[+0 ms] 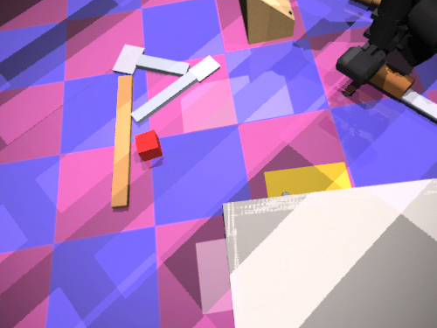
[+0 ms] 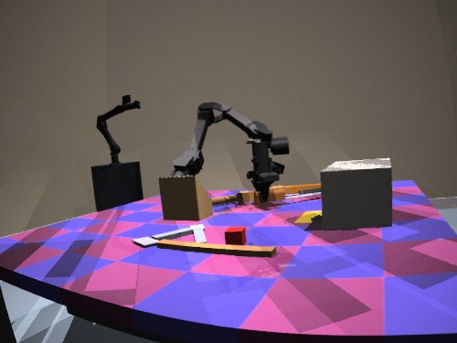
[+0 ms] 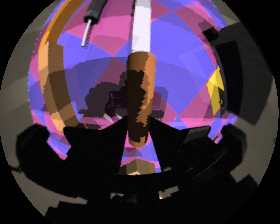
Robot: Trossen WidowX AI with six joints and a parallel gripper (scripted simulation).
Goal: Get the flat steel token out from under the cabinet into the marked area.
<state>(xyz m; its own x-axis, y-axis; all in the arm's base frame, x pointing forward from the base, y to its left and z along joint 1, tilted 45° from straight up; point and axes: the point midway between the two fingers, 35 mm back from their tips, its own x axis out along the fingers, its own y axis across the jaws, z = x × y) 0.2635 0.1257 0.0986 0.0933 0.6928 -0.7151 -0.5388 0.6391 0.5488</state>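
Observation:
My gripper point(image 2: 264, 198) point(image 3: 138, 118) is shut on the brown handle of a tool point(image 1: 393, 81) point(image 2: 277, 193) point(image 3: 141, 75). The tool's pale flat blade points away from the hand; its far end is out of view. Its height over the table is hard to tell. The hand is away from the cabinet point(image 1: 332, 258) point(image 2: 356, 198) point(image 3: 242, 75). The yellow marked area point(image 1: 310, 177) point(image 2: 305, 217) point(image 3: 215, 86) lies at the cabinet's front, partly hidden by it in the top view. A small grey thing point(image 1: 286, 193) shows at the cabinet's edge there; I cannot tell whether it is the token.
A wooden stick point(image 1: 122, 140) point(image 2: 215, 248), a red cube point(image 1: 149, 145) point(image 2: 235, 236) and pale flat bars point(image 1: 163, 65) point(image 1: 168, 97) lie on the table. A wooden wedge point(image 1: 271, 19) point(image 2: 180, 198) stands at the arm's base. A black-handled rod point(image 3: 93, 11) lies beside the held tool.

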